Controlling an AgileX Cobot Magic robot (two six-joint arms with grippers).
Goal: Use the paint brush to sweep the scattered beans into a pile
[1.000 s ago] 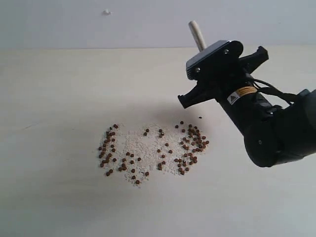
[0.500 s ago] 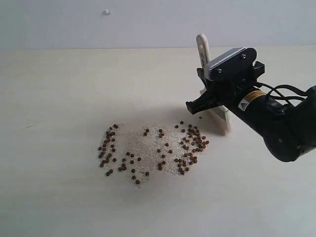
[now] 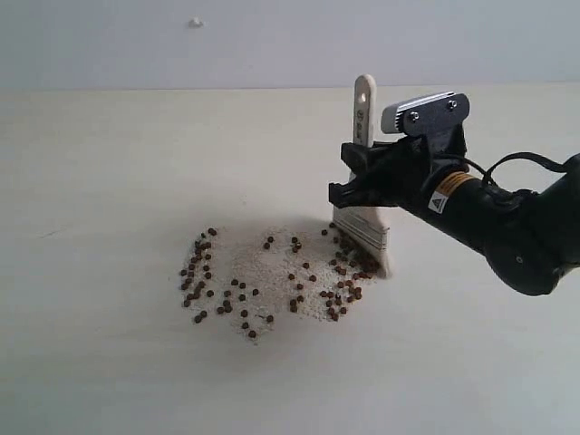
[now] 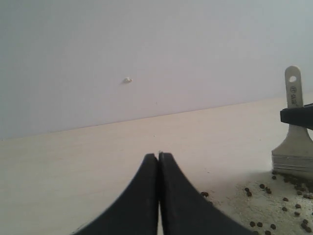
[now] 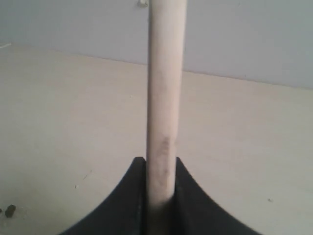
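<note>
The pale surface (image 3: 109, 181) fills most of the exterior view, and a plain wall stands behind it. The black right arm (image 3: 507, 236) reaches in from the right side of that view. Its right fingers (image 3: 337, 190) are closed tight on the paint brush (image 3: 364, 118), gripping the wooden handle just above where it widens. In the right wrist view the handle (image 5: 166, 98) rises straight up between the two fingers (image 5: 132, 205), touching both.

The brush stands almost upright. The end of its handle, with the hole, points up, and the cream bristles (image 3: 370, 243) press on the surface at the right edge of the scatter.

The left fingers (image 4: 144, 196) show only in the left wrist view. They are pressed together with nothing between them, and they sit off to one side of the brush (image 4: 292, 147).

A patch of whitish powder (image 3: 258, 267) lies spread on the surface left of the bristles. The beans (image 3: 300, 286) are strewn loosely across it. They are thickest at its left edge and at its right edge, where some lie right against the bristles.
</note>
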